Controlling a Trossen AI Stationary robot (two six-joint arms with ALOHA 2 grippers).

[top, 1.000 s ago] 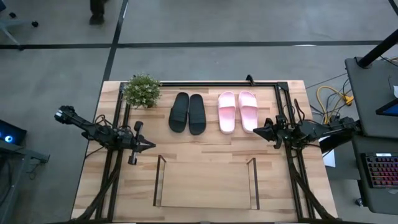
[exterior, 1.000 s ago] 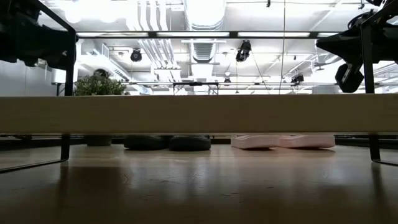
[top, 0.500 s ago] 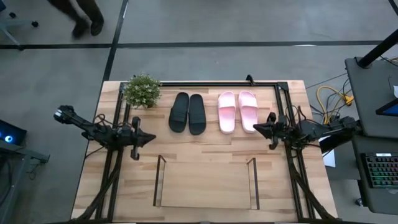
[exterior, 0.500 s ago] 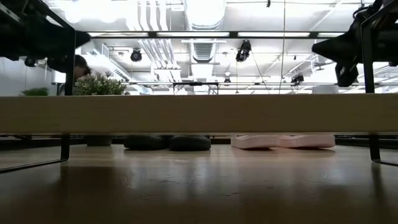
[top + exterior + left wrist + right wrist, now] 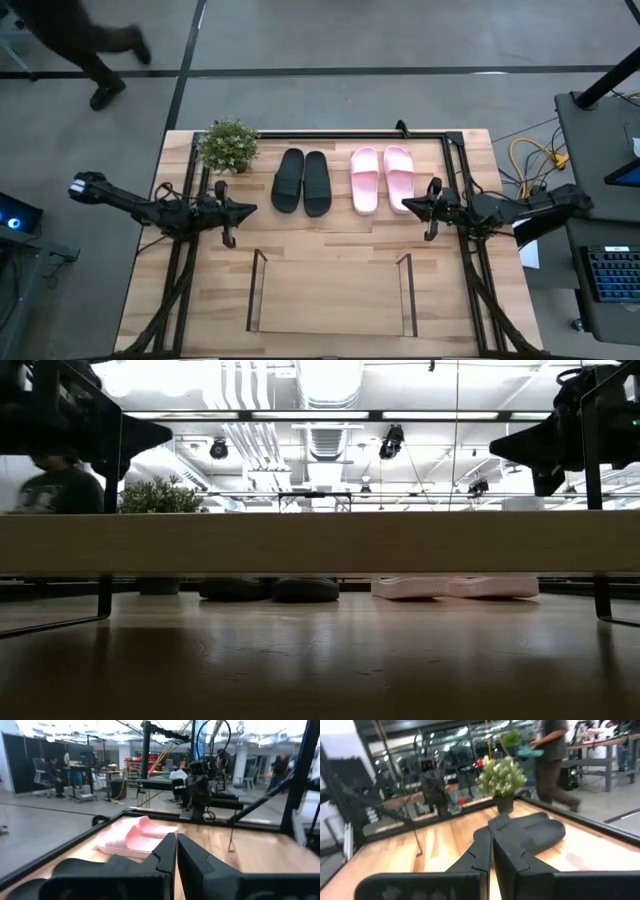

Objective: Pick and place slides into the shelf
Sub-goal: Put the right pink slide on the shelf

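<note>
Both closed, empty: left pincer (image 5: 229, 212) beside black slides (image 5: 302, 182), right pincer (image 5: 433, 208) beside pink slides (image 5: 382, 179); likely shoving unless opened.

Bright ceiling lights (image 5: 330, 375) glare in the low view; wrist views are soft, their backgrounds blurred.

Table (image 5: 330, 240) w/ blk slides (image 5: 302, 182), pink slides (image 5: 381, 179), plant (image 5: 229, 146), shelf (image 5: 330, 297)

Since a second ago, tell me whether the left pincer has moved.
Yes. In the high view the left pincer has moved up the picture toward the black slides, away from the shelf.
</note>
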